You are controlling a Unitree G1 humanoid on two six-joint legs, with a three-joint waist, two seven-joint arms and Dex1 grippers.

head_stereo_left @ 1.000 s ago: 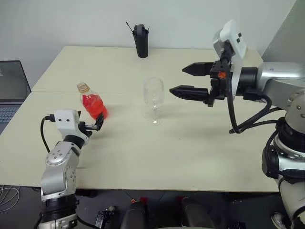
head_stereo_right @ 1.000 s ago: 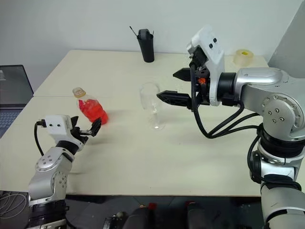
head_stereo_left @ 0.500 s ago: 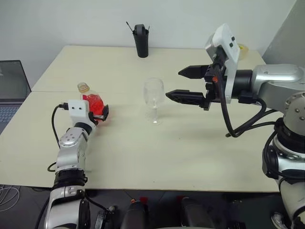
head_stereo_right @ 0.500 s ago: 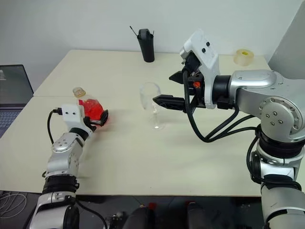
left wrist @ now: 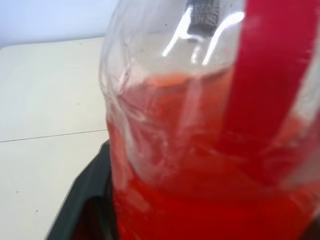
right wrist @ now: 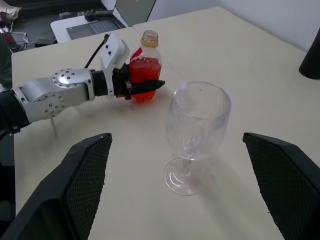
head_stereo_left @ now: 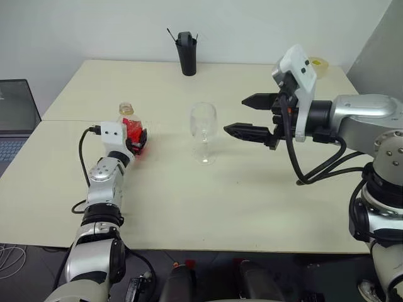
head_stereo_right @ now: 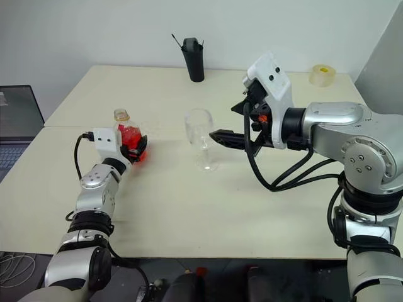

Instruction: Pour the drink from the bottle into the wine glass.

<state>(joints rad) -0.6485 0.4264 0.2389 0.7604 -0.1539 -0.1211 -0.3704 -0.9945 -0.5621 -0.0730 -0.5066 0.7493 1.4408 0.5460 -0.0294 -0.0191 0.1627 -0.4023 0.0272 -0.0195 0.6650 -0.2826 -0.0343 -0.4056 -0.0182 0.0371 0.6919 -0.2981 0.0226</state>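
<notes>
Beige table (head_stereo_left: 208, 207) carries the wine glass (head_stereo_left: 203, 133); beside it my left gripper (right wrist: 142, 87) has reached the bottle (head_stereo_right: 129, 135) and now closes around its red body. My right gripper (head_stereo_left: 250, 116) waits wide beside the glass. Lifting comes next, I think.

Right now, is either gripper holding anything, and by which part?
The left gripper is closed around the bottle at its lower body. The right gripper is open, empty.

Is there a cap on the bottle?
No, the bottle's neck is open; the right wrist view shows it best.
</notes>
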